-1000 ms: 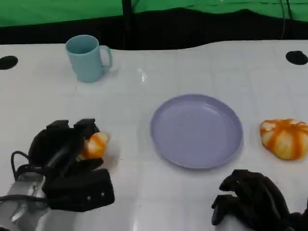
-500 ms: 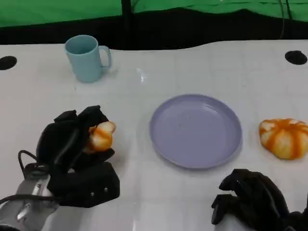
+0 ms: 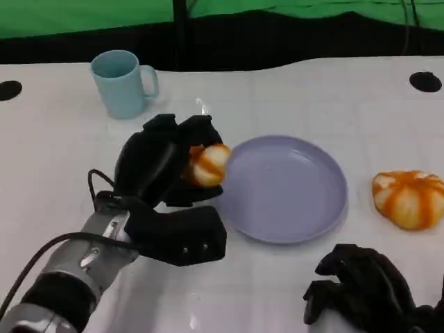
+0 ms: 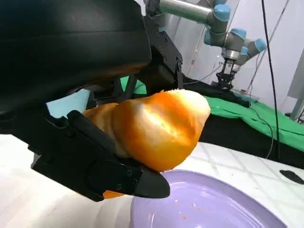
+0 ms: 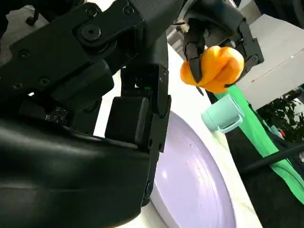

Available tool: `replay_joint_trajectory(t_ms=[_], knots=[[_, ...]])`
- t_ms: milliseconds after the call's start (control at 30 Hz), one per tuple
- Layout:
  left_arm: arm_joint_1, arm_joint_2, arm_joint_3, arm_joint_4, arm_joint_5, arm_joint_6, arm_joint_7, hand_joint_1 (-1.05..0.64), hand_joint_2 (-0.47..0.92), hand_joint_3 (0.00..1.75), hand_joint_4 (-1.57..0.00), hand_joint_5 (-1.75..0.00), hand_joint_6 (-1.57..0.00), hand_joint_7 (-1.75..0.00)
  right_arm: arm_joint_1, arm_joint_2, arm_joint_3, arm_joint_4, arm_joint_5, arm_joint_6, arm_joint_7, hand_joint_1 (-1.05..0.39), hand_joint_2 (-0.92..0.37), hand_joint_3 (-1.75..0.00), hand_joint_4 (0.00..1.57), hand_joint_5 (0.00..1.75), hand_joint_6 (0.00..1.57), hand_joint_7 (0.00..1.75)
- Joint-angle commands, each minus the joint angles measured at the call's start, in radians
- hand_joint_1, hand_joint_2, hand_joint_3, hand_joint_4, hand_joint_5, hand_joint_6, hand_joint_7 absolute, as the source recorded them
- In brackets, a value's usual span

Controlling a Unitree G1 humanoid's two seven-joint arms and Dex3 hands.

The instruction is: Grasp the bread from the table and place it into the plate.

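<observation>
Bread (image 3: 209, 164) held aloft in left hand (image 3: 164, 168), fingers wrapped around it, just at near-left rim of plate (image 3: 291, 229). Risk: early release drops it on rim, rolling onto worktop (image 3: 291, 97). Right hand (image 3: 361, 288) curled, holding nothing.

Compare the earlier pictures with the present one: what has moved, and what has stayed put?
The left hand, gripping the bread throughout, has carried it away from the robot and rightward to the plate's near-left rim. The right hand, plate, cup and second bread stayed put.
</observation>
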Motion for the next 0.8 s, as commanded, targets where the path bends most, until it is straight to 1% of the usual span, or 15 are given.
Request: replay_joint_trajectory(t_ms=[33,67,100,233,267,300,467,667,800], knots=[[-0.066,-0.035,-0.032,0.044,0.017,-0.007,-0.001,-0.29,0.74,0.56,-0.86,-1.75,-0.59,-1.75,0.025,0.000,-0.001,-0.031,0.010,0.008,-0.007,-1.04,-0.71,0.00,1.57,0.76,1.57,0.38],[-0.074,-0.042,-0.040,0.054,0.019,-0.012,-0.001,-0.29,0.70,0.63,-0.85,-1.75,-0.59,-1.75,0.027,0.001,0.000,-0.033,0.010,0.007,-0.008,-1.04,-0.71,0.00,1.57,0.77,1.57,0.38],[-0.079,-0.045,-0.044,0.062,0.020,-0.017,0.003,-0.29,0.69,0.66,-0.85,-1.75,-0.58,-1.75,0.027,0.003,0.000,-0.033,0.010,0.006,-0.009,-1.04,-0.71,0.00,1.57,0.77,1.57,0.39],[-0.088,-0.048,-0.050,0.080,0.020,-0.026,0.011,-0.29,0.67,0.70,-0.85,-1.75,-0.58,-1.75,0.028,0.004,-0.001,-0.035,0.008,0.007,-0.010,-1.04,-0.71,0.00,1.57,0.78,1.57,0.39],[-0.108,-0.067,-0.066,0.105,0.031,-0.030,0.013,-0.29,0.66,0.71,-0.85,-1.75,-0.58,-1.75,0.031,0.003,0.002,-0.041,0.003,0.007,-0.012,-1.04,-0.71,0.00,1.57,0.78,1.57,0.39],[-0.124,-0.081,-0.080,0.126,0.039,-0.035,0.015,-0.30,0.62,0.80,-0.84,-1.75,-0.57,-1.75,0.034,0.001,0.004,-0.046,0.000,0.007,-0.014,-1.04,-0.72,-0.01,1.57,0.78,1.57,0.39],[-0.183,-0.136,-0.116,0.207,0.055,-0.027,0.007,-0.32,0.56,0.95,-0.85,-1.75,-0.58,-1.75,0.034,-0.001,0.008,-0.048,-0.005,0.003,-0.015,-1.03,-0.73,-0.01,1.57,0.79,1.57,0.40],[-0.235,-0.170,-0.155,0.264,0.085,0.001,0.000,-0.33,0.58,0.98,-0.88,-1.75,-0.60,-1.75,0.034,0.003,0.008,-0.045,-0.001,0.001,-0.012,-1.04,-0.72,0.00,1.57,0.79,1.57,0.40],[-0.261,-0.198,-0.163,0.293,0.077,0.010,-0.007,-0.31,0.58,0.98,-0.91,-1.75,-0.62,-1.75,0.031,0.002,0.009,-0.036,-0.004,-0.010,-0.006,-1.05,-0.73,-0.01,1.57,0.79,1.57,0.40]])
